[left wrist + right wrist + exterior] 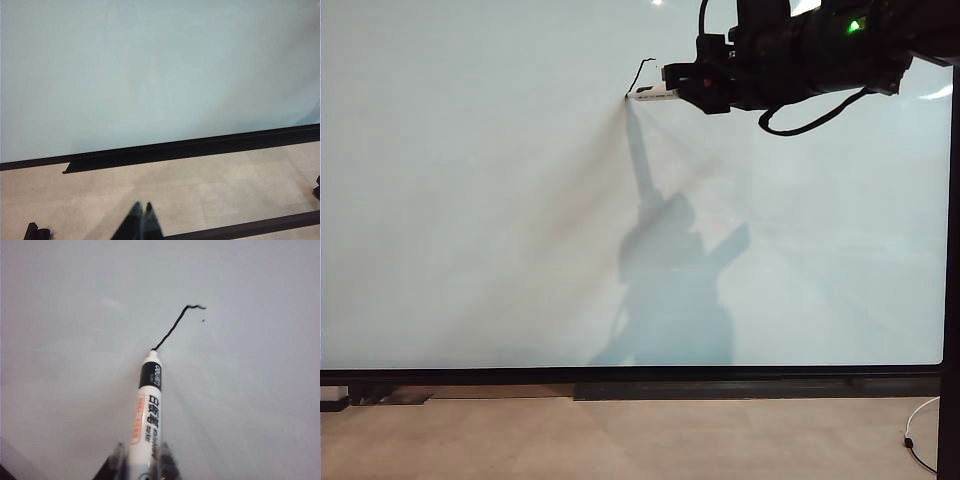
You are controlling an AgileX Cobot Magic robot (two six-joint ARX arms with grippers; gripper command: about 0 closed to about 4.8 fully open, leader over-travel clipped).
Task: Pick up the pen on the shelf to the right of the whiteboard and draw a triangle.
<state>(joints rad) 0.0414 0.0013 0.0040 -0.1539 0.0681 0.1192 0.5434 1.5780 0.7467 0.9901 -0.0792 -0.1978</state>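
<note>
My right gripper (682, 92) (141, 455) is shut on the pen (653, 94) (146, 415), a white marker with a black band and printed label. Its dark tip touches the whiteboard (470, 200) (250, 390) high up, near the middle from side to side. From the tip a short wobbly black line (638, 74) (176, 325) runs up and hooks over: a single stroke of the triangle. My left gripper (142, 207) is shut with nothing in it, low over the pale floor in front of the board (150, 75).
The board's black bottom frame and ledge (640, 378) (190, 148) run along its lower edge. The right arm's shadow (670, 290) falls on the board. A white cable (918, 425) lies on the floor at the lower right.
</note>
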